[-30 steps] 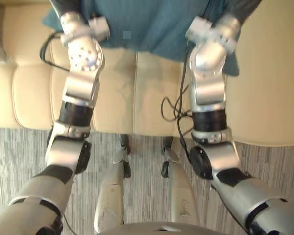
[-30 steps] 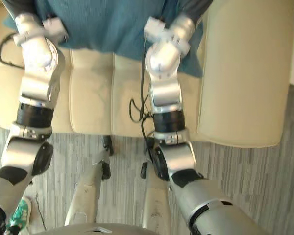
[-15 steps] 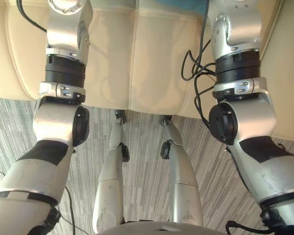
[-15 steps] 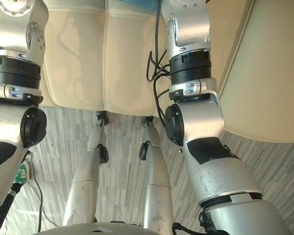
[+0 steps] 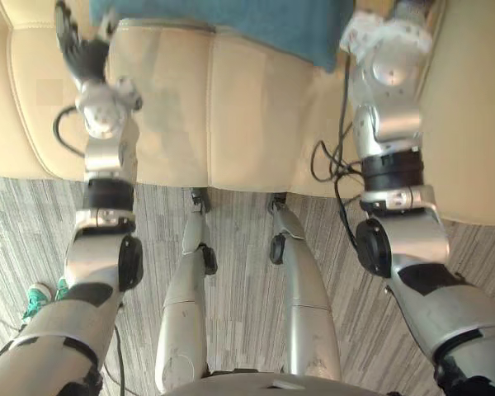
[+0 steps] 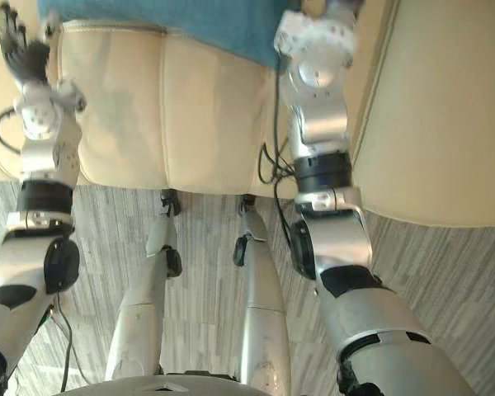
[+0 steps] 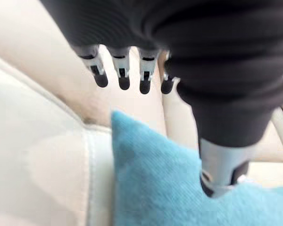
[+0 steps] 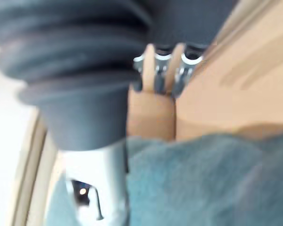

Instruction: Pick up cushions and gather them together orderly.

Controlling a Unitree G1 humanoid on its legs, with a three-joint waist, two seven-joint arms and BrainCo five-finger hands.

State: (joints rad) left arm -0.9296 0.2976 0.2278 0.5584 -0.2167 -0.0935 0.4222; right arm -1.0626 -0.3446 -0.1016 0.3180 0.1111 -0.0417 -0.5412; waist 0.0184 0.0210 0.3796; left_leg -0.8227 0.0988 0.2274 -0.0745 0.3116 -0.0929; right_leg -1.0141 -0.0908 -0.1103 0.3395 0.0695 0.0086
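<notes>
Cushion (image 5: 231,21): one teal one on the cream sofa (image 5: 173,115), at 12 o'clock in the head view, with its near edge over the seat cushions. My left hand (image 5: 81,51) is up at 11 o'clock, just beside the cushion's left corner. Its wrist view has the fingers (image 7: 124,77) straight and released, holding nothing, with the thumb over the teal cloth. My right hand (image 8: 80,61) is at 1 o'clock by the cushion's right edge, with cloth right under it. It is open and not gripping.

I read this as the release step, with the cushion just set down. Next I'd draw both open hands back from the cloth. Then I'd lift evenly so it doesn't sag or slip out one side, and set it square.
</notes>
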